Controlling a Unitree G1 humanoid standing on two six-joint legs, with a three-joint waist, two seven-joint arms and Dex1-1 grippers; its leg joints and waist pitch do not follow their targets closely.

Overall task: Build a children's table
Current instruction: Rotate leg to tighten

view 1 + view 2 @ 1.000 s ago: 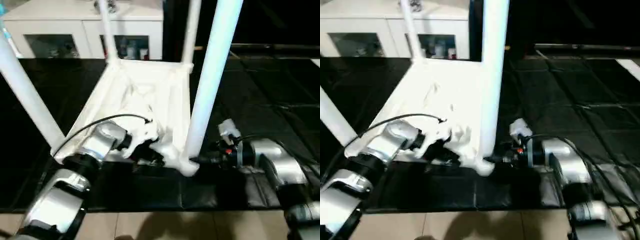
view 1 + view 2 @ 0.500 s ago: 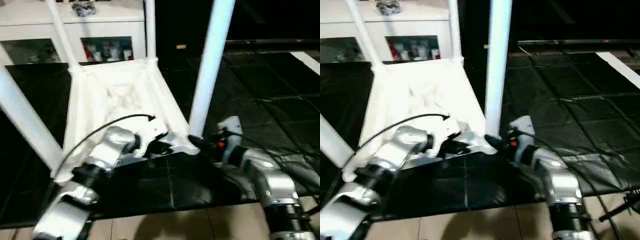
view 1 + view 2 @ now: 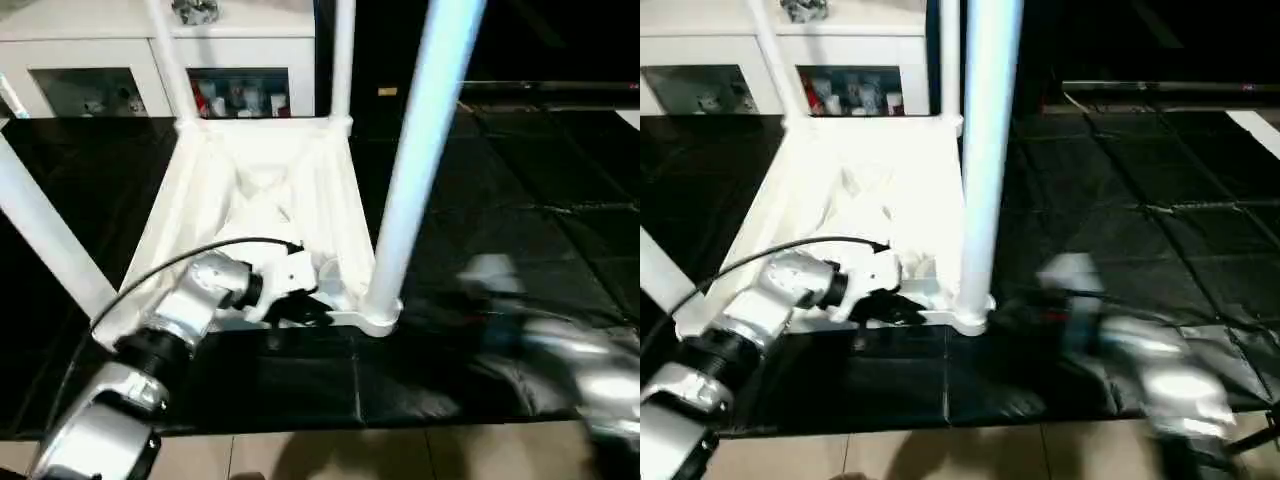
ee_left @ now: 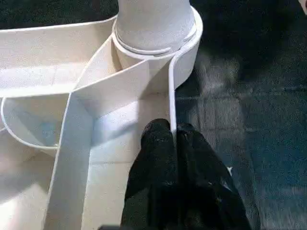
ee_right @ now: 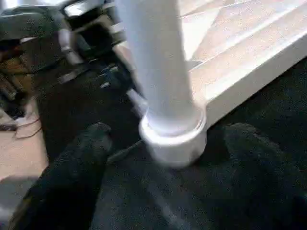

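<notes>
Children's table (image 3: 270,190) lies upside down on the black mat (image 3: 520,220), its rim pinched by the closed left gripper (image 4: 173,139) beside a corner socket (image 4: 184,43). Right gripper (image 5: 163,139) is spread open around that socket's leg (image 5: 158,62); no writing is readable

White glass-door cabinet (image 3: 150,70) at the back, black tiled mat (image 3: 520,230), pale floor (image 3: 400,455) in front

The children's table (image 3: 262,190) lies upside down on the floor mat (image 3: 500,200), legs up; the cabinet (image 3: 120,60) stands behind it, at far left.
</notes>
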